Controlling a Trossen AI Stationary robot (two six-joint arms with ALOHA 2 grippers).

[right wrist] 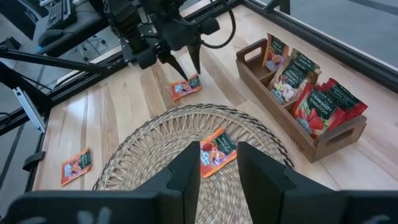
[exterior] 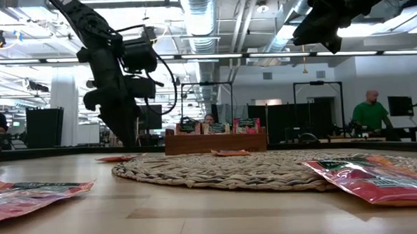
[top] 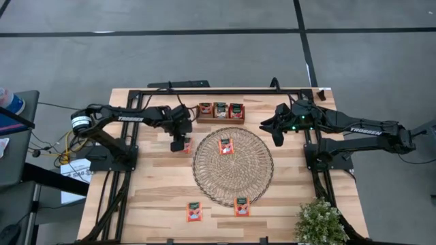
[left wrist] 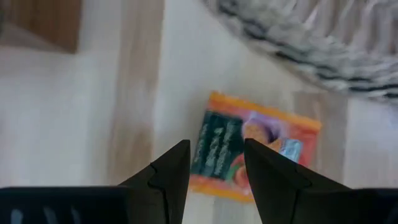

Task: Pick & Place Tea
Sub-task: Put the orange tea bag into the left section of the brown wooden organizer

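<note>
A red-orange tea packet (top: pixel 186 145) lies flat on the table between the woven mat's (top: pixel 233 165) left rim and my left gripper (top: pixel 178 143). That gripper is open and points steeply down just above the packet (left wrist: pixel 249 146), one finger on either side of its green label. In the right wrist view its fingertips (right wrist: pixel 185 78) stand close over the packet (right wrist: pixel 186 88). Another packet (top: pixel 225 145) lies on the mat. Two more (top: pixel 195 211) (top: pixel 241 206) lie near the front edge. My right gripper (top: pixel 276 131) hangs open and empty above the mat's far right.
A brown wooden tray (top: pixel 220 120) at the far edge holds several upright packets (right wrist: pixel 292 74). A small green plant (top: pixel 319 221) stands at the near right corner. Black frame rails run along the table's left, right and far sides.
</note>
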